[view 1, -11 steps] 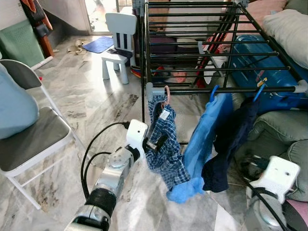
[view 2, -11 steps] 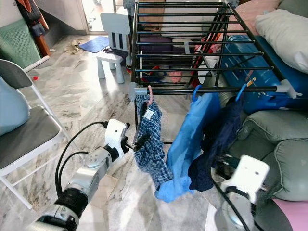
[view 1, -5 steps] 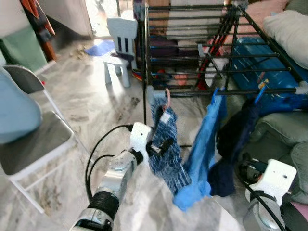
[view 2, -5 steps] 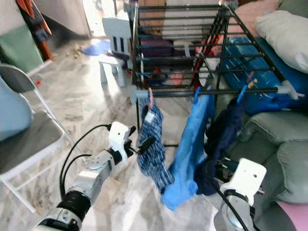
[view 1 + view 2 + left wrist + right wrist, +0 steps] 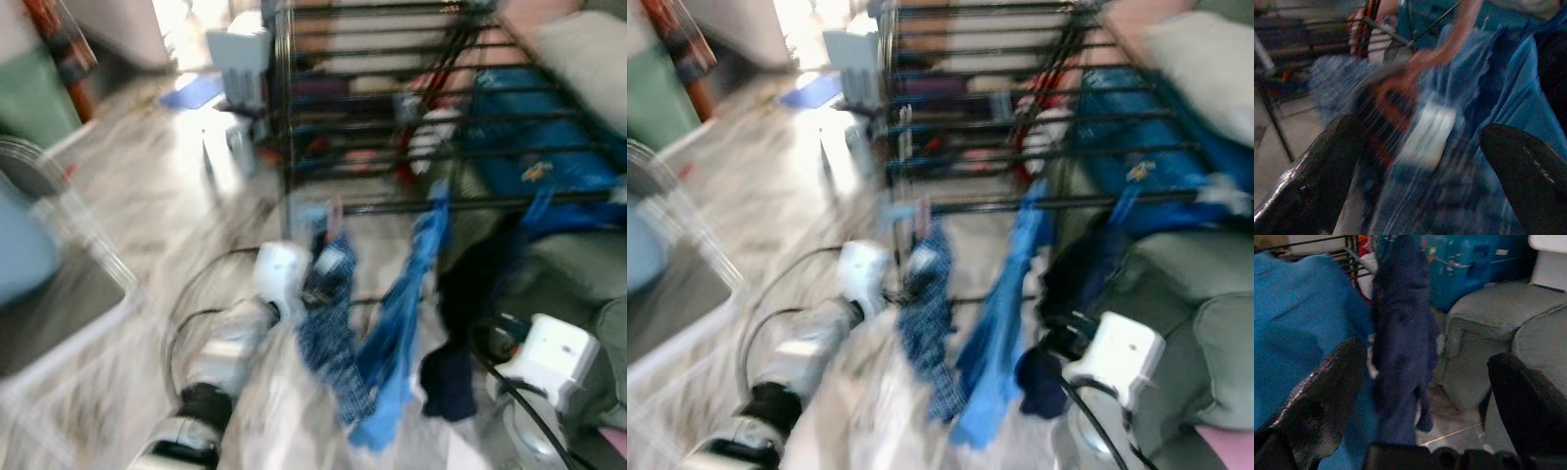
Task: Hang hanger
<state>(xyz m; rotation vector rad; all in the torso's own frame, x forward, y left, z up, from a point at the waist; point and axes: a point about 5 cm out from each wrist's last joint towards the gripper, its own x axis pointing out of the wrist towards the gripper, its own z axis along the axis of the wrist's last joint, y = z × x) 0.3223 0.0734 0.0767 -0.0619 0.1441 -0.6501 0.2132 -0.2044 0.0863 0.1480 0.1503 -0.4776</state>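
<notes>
Pink plastic hanger (image 5: 1442,51), blurred, carries a blue-and-white checked garment (image 5: 333,323) with a white label (image 5: 1427,129). Its hook points up toward the front rail of the black metal drying rack (image 5: 392,117), and the garment's long axis hangs straight down from there. Head views are smeared by motion, so whether the hook sits fully over the rail cannot be told.

Left gripper (image 5: 1420,161) is level with the upper part of the checked garment, at the rack's left front corner. Its two black fingers (image 5: 1317,171) stand wide apart either side of the cloth and label; no firm clamp on anything is visible.

Right gripper (image 5: 1420,401) is low at the right, fingers spread wide and holding nothing, aimed at a dark navy garment (image 5: 1400,333) hanging from the same rail. A bright blue garment (image 5: 402,323) hangs between the checked one and the navy one, close against both.

Surroundings: grey cushioned sofa (image 5: 1484,333) right of the rack, a blue suitcase-like case (image 5: 529,127) under the rack bars, a small white child's chair (image 5: 235,88) behind the rack's left side, a grey folding chair (image 5: 59,294) on the marble floor (image 5: 147,206) at far left.
</notes>
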